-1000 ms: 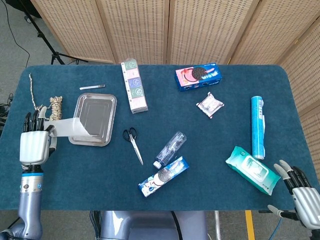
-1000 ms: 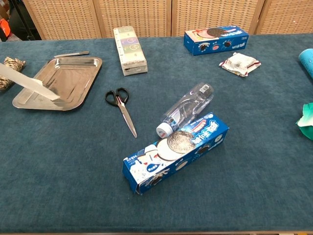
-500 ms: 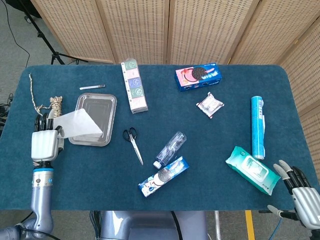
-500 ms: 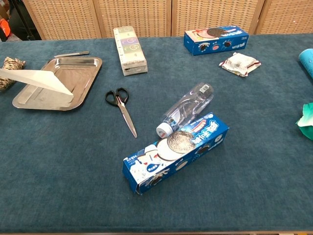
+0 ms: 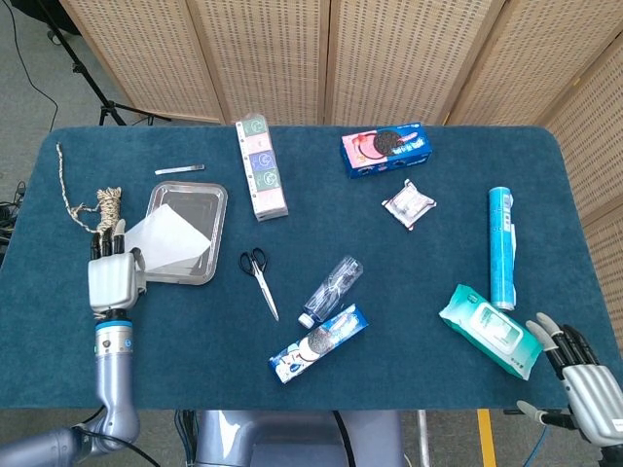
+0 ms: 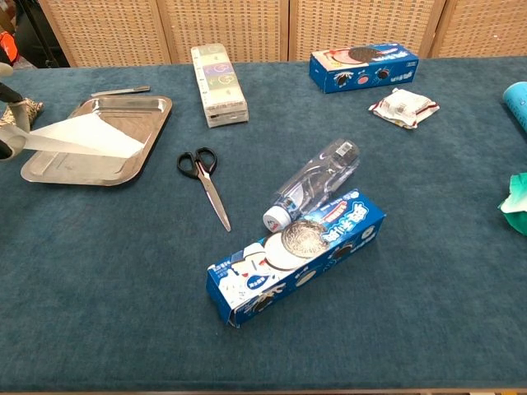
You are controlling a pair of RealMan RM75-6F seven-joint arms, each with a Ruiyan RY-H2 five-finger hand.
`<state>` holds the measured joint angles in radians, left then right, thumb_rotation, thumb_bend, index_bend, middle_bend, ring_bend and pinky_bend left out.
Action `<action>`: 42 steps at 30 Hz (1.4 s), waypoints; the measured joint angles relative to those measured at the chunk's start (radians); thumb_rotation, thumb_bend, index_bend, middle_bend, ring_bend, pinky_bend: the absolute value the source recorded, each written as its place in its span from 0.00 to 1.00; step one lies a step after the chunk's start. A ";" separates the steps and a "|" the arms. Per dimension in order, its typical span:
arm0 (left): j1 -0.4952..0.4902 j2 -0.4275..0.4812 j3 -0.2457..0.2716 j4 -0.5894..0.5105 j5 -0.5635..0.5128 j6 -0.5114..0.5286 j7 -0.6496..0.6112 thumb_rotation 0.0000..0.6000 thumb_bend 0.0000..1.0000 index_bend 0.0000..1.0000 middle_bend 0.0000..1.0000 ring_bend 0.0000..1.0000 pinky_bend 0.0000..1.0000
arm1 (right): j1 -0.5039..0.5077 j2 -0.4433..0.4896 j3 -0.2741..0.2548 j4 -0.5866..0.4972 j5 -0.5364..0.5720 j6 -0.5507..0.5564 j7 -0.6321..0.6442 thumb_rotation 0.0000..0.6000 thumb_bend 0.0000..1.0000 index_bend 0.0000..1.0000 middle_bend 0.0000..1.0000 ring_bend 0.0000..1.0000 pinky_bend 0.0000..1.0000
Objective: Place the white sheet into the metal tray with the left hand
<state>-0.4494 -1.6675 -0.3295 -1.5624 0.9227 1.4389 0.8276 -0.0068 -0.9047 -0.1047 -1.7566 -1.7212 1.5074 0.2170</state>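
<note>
- Moved since a second ago: left hand (image 5: 115, 275) has come nearer the tray (image 5: 167, 273), and the sheet (image 5: 168, 237), then hanging over the tray's left rim, now lies flatter across its inside.
- Left hand: just left of the tray's near corner, pinching the sheet's left end; its fingers (image 6: 10, 92) show at the chest view's left edge.
- Sheet: white, far corner resting on the tray floor (image 6: 92, 138), near end raised over the rim.
- Tray: metal, on the blue surface (image 5: 409, 282).
- Rope (image 5: 105, 204): coiled, just beyond the left hand.
- Scissors (image 5: 259, 277): right of the tray, apart from it.
- Bottle (image 5: 331, 289): lying down, cap touching a blue cookie box (image 5: 318, 342).
- Right hand (image 5: 582, 372): at the surface's near right corner, fingers spread, holding nothing.
- Wipes pack (image 5: 492, 329): just beside the right hand.
</note>
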 measured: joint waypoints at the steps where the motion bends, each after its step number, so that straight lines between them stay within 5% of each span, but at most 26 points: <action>1: -0.008 -0.012 -0.005 0.011 -0.006 0.002 0.002 1.00 0.48 0.67 0.00 0.00 0.00 | 0.000 0.000 -0.001 0.001 -0.001 0.000 0.002 1.00 0.00 0.00 0.00 0.00 0.00; 31: -0.176 -0.205 -0.168 0.220 -0.238 -0.005 0.004 1.00 0.48 0.67 0.00 0.00 0.00 | 0.017 0.006 -0.010 0.020 -0.015 -0.013 0.051 1.00 0.00 0.00 0.00 0.00 0.00; 42: -0.208 -0.235 -0.170 0.257 -0.244 -0.008 -0.023 1.00 0.44 0.67 0.00 0.00 0.00 | 0.017 0.006 -0.011 0.021 -0.016 -0.008 0.053 1.00 0.00 0.00 0.00 0.00 0.00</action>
<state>-0.6578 -1.9029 -0.4998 -1.3050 0.6786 1.4304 0.8045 0.0106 -0.8987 -0.1160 -1.7357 -1.7376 1.4989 0.2698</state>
